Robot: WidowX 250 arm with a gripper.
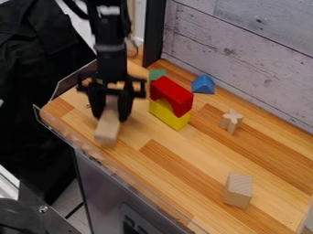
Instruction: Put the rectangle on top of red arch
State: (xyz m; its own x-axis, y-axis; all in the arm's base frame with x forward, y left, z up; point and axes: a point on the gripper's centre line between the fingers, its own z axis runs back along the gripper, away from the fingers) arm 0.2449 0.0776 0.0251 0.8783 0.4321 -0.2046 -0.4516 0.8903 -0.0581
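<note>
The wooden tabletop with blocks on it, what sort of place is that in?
Probably a robot lab: a black robot arm hangs over the tabletop, where toy blocks like the red arch sit.

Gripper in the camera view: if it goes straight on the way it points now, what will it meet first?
Probably the wooden tabletop, with the long block in the gripper touching down first; the height above it is unclear.

You see a table (211,176) topped with striped light and darker wood. Beyond it stands a whitewashed plank wall (256,50) with a black upright post (154,32) at its end. Black fabric (30,91) hangs at your left, over pale floor tiles (72,215).
</note>
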